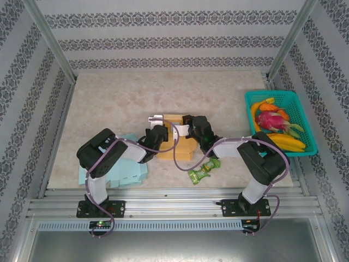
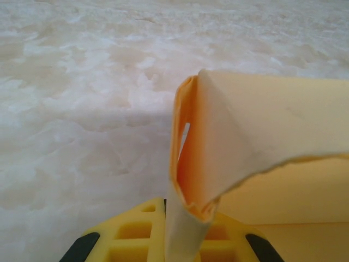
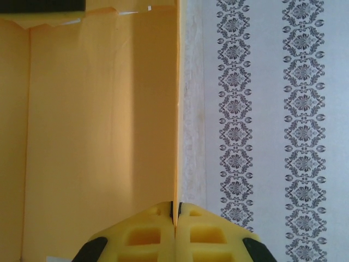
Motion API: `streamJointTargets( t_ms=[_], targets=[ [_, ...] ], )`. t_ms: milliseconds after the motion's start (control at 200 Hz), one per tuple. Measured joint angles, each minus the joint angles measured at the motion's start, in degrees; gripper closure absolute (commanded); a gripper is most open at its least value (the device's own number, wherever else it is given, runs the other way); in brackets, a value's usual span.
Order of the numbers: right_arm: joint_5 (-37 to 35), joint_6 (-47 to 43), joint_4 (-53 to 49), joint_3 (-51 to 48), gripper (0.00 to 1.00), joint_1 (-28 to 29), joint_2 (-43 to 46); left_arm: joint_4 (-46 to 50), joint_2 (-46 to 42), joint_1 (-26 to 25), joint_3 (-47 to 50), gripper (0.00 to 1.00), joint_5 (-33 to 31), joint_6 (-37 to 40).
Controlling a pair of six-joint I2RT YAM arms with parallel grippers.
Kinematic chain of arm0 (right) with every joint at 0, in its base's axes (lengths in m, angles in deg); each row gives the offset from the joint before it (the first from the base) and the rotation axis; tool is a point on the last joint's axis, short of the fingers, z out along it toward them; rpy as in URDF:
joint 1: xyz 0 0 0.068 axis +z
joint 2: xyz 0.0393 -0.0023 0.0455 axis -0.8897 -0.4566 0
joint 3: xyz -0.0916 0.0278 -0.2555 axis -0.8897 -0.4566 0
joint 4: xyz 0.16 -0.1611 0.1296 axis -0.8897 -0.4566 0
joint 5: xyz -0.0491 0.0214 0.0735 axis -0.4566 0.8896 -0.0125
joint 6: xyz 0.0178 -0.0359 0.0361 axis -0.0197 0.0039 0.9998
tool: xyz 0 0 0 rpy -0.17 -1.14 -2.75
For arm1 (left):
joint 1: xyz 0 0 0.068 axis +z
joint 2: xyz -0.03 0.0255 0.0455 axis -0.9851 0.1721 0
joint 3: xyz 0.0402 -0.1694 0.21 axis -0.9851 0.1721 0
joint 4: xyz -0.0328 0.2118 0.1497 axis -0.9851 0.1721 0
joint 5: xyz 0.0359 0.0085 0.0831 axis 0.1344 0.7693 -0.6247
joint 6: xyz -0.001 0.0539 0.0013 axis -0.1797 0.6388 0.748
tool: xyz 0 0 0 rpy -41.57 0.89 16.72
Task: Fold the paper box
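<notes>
The yellow paper box (image 1: pixel 177 136) stands partly folded at the table's middle, between both arms. My left gripper (image 1: pixel 158 132) holds its left side. In the left wrist view the yellow fingers (image 2: pixel 136 234) are shut on a curled paper flap (image 2: pixel 218 158) of the box that rises from between them. My right gripper (image 1: pixel 190 130) holds the right side. In the right wrist view its fingers (image 3: pixel 142 232) pinch the thin edge of an upright box wall (image 3: pixel 103 120), seen edge-on at the centre line.
A teal basket (image 1: pixel 299 101) of fruit sits at the right edge of the table. Green wrapped candies (image 1: pixel 204 170) lie near the right arm. Light blue flat paper sheets (image 1: pixel 128 172) lie under the left arm. Patterned walls enclose the table.
</notes>
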Motion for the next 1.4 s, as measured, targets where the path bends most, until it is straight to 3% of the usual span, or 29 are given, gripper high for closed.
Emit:
streamJointTargets(
  t_ms=[300, 400, 525, 739, 974, 1224, 1399],
  targets=[
    [-0.09, 3.04, 3.78, -2.03, 1.00, 0.00, 0.00, 6.21, 0.00, 0.07, -3.76, 0.87, -0.48, -2.89],
    [-0.04, 3.98, 4.42, -2.29, 1.00, 0.02, -0.04, 7.26, 0.00, 0.07, -4.13, 1.00, -0.44, -3.34],
    [-0.02, 4.74, 4.98, -2.34, 1.00, 0.26, -0.31, 7.54, 0.02, 0.07, -4.13, 1.00, -0.70, -3.74],
    [0.13, 6.19, 5.75, -2.51, 1.00, 0.39, -0.59, 7.41, 0.22, 1.03, -4.13, 0.67, -0.35, -4.46],
    [0.07, 7.28, 6.08, -2.54, 1.00, 0.55, -0.68, 7.21, -0.02, 2.05, -3.74, 0.61, 1.44, -5.20],
    [0.20, 7.91, 6.12, -2.56, 1.00, 0.66, -0.85, 6.34, -3.82, 2.71, -0.31, 0.47, 5.42, -5.16],
    [0.17, 8.59, 6.12, -2.56, 1.00, 0.76, -0.90, 3.93, -5.81, 2.71, 1.49, 0.47, 8.37, -3.65]
  ],
)
